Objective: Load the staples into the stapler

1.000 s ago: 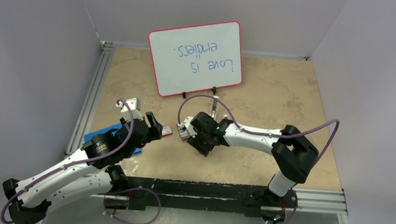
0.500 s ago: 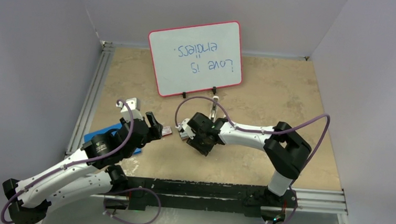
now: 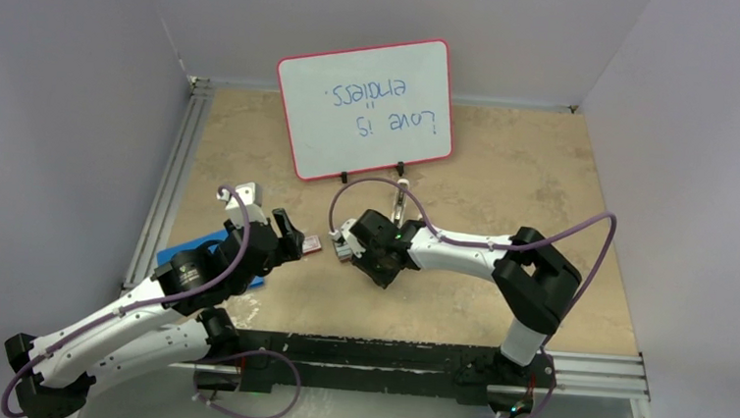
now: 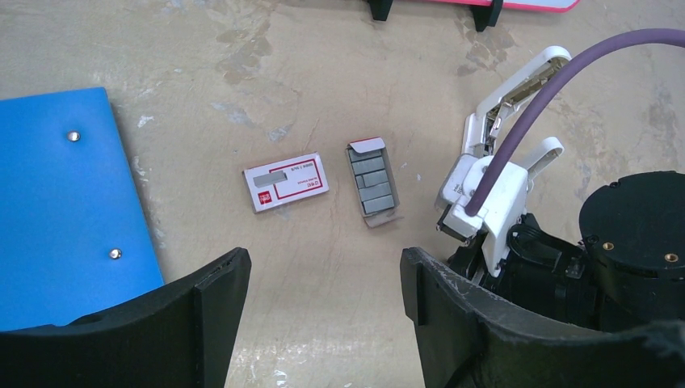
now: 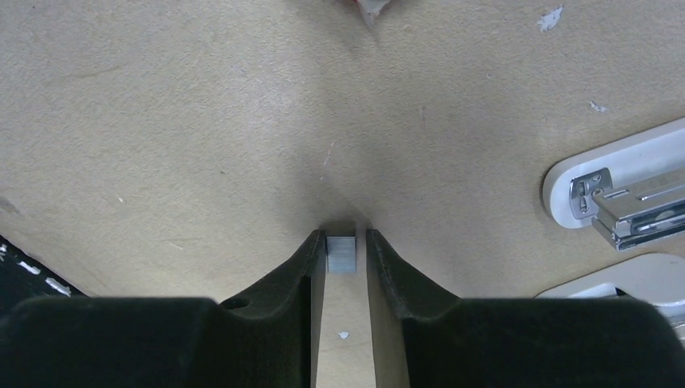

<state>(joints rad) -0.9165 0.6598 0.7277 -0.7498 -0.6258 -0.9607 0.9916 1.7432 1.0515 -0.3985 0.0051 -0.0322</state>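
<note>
Between the left gripper point(image 4: 323, 268) and the right gripper point(image 5: 346, 241) the passage is narrow: the red box point(image 4: 286, 181) and the staples point(image 4: 372, 181) in their tray lie there. The open stapler point(image 4: 517, 81) crowds the right gripper's far side. A whiteboard point(image 3: 363, 108) walls off the far centre, and a blue board point(image 4: 56, 202) lies left. Far right, the surface point(image 3: 546, 172) is bare.

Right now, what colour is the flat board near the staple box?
The board is blue; left wrist view shows it best.
</note>
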